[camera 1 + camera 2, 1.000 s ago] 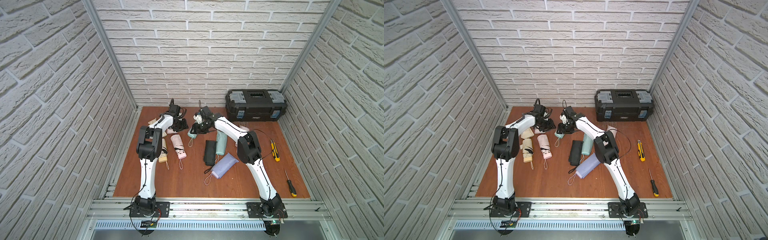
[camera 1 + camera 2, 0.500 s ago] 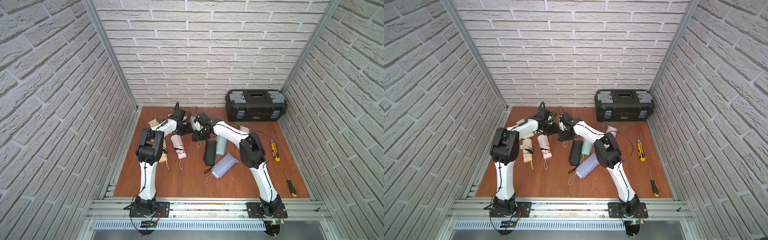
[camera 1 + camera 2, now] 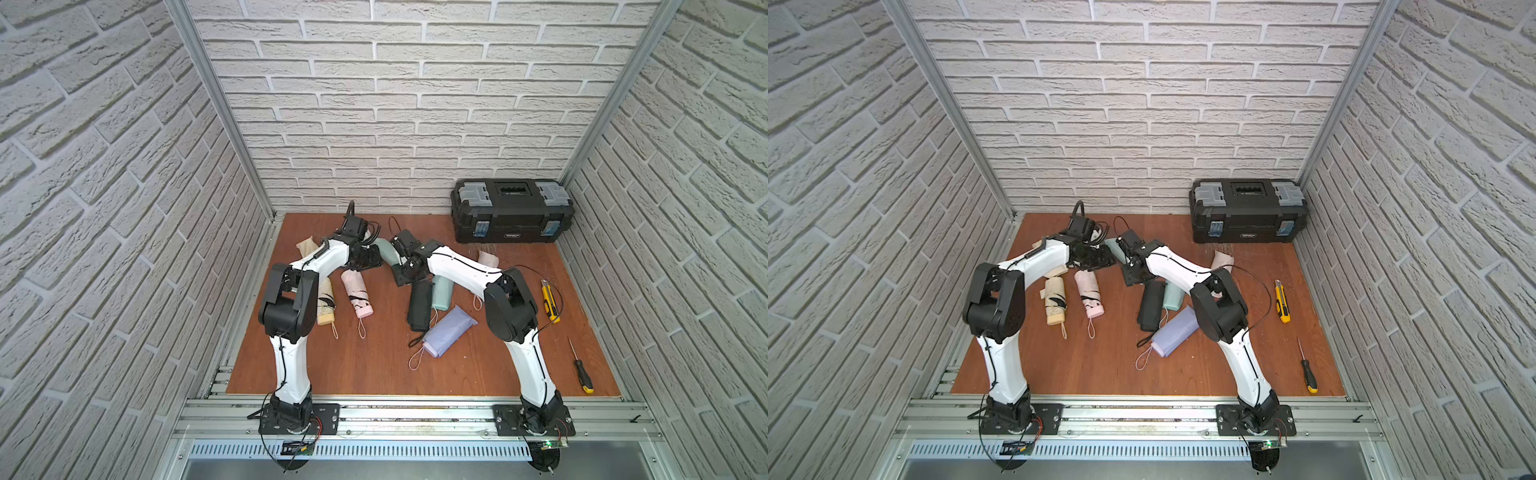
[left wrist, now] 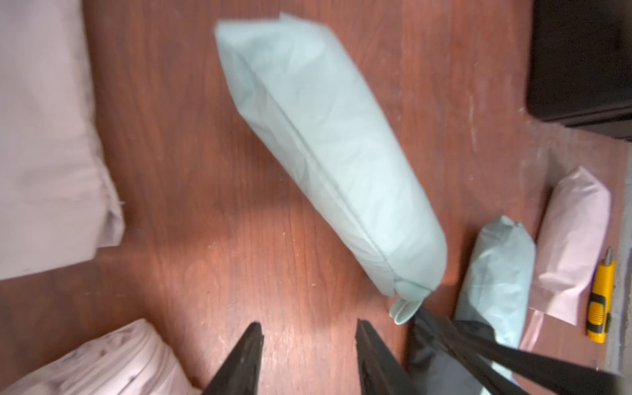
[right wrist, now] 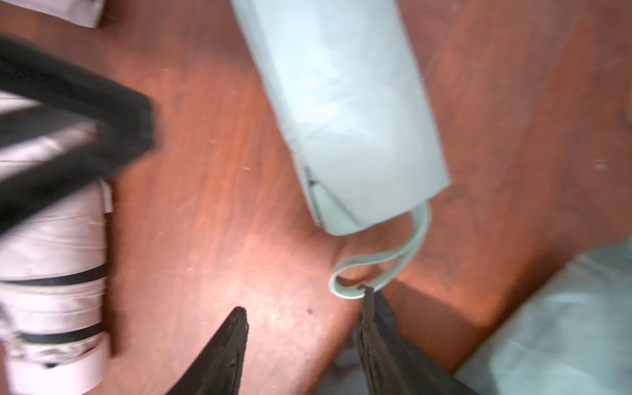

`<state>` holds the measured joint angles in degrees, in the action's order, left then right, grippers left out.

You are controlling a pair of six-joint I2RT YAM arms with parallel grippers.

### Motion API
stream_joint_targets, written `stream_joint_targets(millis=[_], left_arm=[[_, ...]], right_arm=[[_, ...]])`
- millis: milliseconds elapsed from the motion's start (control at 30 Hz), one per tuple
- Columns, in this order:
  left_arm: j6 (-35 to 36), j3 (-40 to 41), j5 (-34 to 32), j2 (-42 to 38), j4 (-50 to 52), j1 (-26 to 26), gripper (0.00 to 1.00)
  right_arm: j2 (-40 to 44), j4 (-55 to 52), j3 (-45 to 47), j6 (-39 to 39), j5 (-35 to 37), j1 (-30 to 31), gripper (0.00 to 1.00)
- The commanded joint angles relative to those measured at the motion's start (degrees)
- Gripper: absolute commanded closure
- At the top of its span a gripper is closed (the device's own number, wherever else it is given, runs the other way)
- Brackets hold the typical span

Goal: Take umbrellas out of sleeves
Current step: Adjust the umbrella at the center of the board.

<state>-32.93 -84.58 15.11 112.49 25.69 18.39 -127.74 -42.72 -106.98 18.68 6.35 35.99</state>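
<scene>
Brick-walled booth, wooden table, mint umbrella lying sleeved at the back; your left gripper spread, empty, just short of it; your right gripper spread, fingertip at its loop

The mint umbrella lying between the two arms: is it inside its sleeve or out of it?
Inside. The seamed mint sleeve covers the umbrella; only its handle end and wrist loop stick out.

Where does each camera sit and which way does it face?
Top views: high in front, angled down at table and back wall; left arm, right arm whole.
Left wrist: above left gripper, facing down at a mint umbrella; open jaws show.
Right wrist: above right gripper, facing that umbrella's loop; open jaws show.
Shared: that umbrella.
</scene>
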Motion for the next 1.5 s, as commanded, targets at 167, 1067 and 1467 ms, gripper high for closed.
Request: stream_joint_targets(millis=[167, 1067, 1467], left_arm=[[0.2, 2.1, -0.4, -0.8, -1.0, -0.3, 0.53], [-2.0, 2.3, 2.2, -2.1, -2.8, -3.6, 0.52], [-0.8, 0.8, 3.7, -3.9, 2.6, -6.5, 0.50]], right_arm=[[-2.7, -5.4, -8.0, -2.8, 6.0, -1.6, 0.42], [-11.4, -8.4, -13.9, 4.1, 8.0, -1.8, 0.50], [-10.6, -5.5, -8.7, 5.9, 5.4, -1.8, 0.69]])
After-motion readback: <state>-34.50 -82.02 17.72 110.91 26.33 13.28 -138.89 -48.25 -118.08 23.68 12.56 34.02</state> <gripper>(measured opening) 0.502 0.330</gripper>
